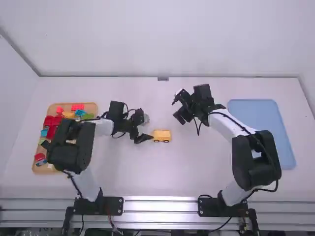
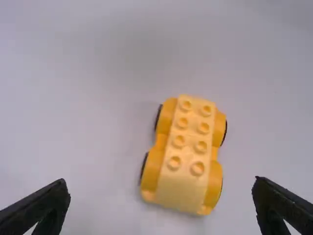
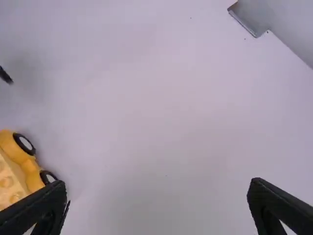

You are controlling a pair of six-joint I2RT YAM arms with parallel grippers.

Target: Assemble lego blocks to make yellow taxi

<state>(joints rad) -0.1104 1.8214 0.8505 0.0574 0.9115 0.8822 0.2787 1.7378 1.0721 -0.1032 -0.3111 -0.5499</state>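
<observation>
Yellow taxi base point(image 1: 161, 134) on the white desk point(image 1: 147, 177): it stands upright on its black-tyred wheels, near the middle of the surface, its two rows of four studs facing up and one end smooth and studless. Clock directions are taken from this base in the high view, twelve o'clock pointing away from the camera. Left end effector point(image 1: 146, 129), toward ten o'clock: fingers spread wide, nothing between them, near the base. Right end effector point(image 1: 175, 109), at one o'clock and somewhat farther off: fingers likewise spread wide and empty. Orange-brown tray point(image 1: 96, 109), well apart at nine o'clock: holds loose blocks point(image 1: 52, 121) in red, blue, green and yellow, partly hidden beneath the left arm. Blue tray point(image 1: 261, 118), well apart at three o'clock, beyond the right arm. Small metal piece point(image 1: 163, 78), at twelve o'clock: set at the far edge.
</observation>
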